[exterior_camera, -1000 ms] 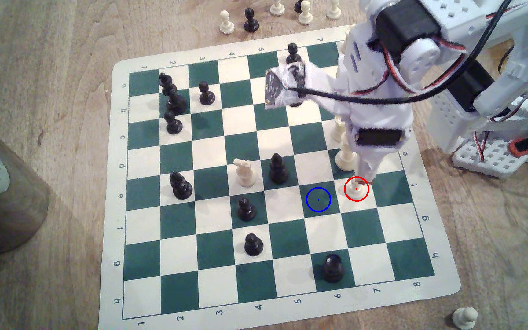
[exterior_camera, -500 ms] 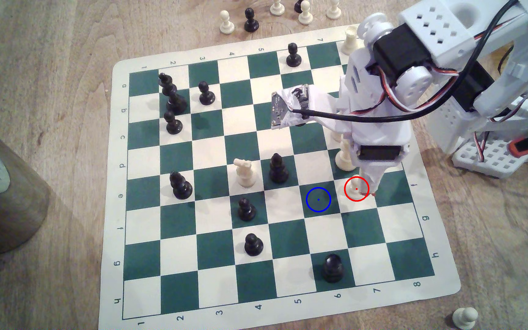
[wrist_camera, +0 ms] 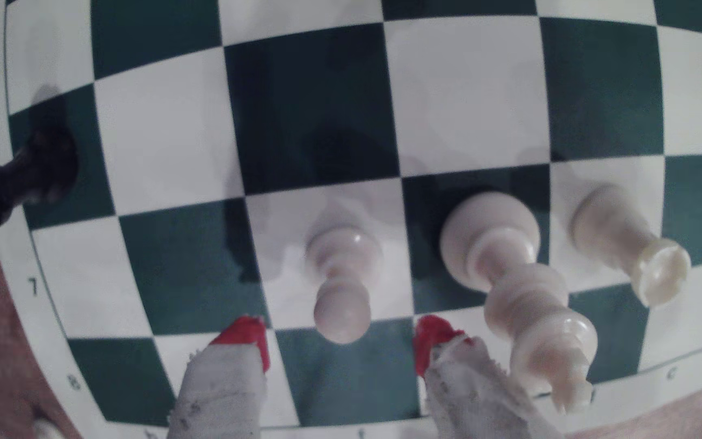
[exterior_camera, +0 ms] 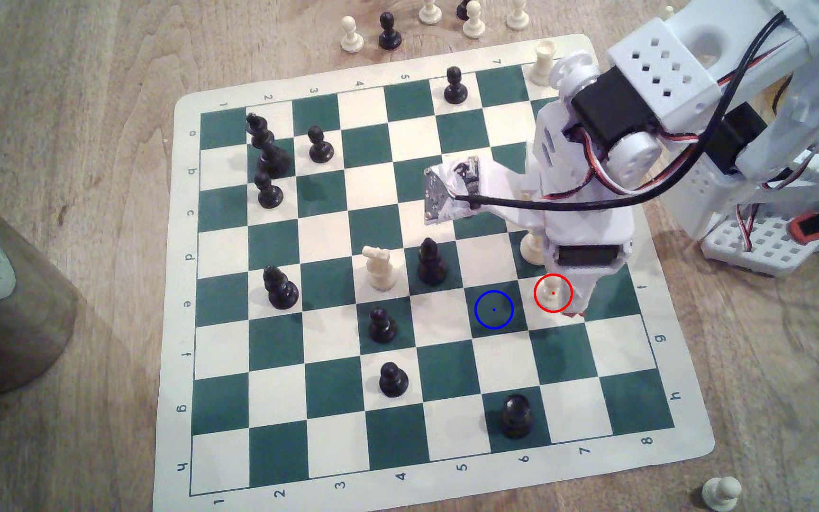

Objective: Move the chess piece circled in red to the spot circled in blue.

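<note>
Wood tabletop [exterior_camera: 102,98], green board: fingers [wrist_camera: 244,333] spread wide around the pawn [wrist_camera: 341,287]; closing crooked could bump that tall cream piece [wrist_camera: 522,295] beside it.

You're looking at a hobby tabletop, likely at home: a roll-up vinyl chessboard [exterior_camera: 594,47] lies on a wood-grain table [exterior_camera: 77,98]. Captured pieces [exterior_camera: 388,32] stand just beyond the board's far edge, and a 3D-printed white arm [exterior_camera: 668,74] with exposed wires stands beside the board on the exterior view's right.
</note>
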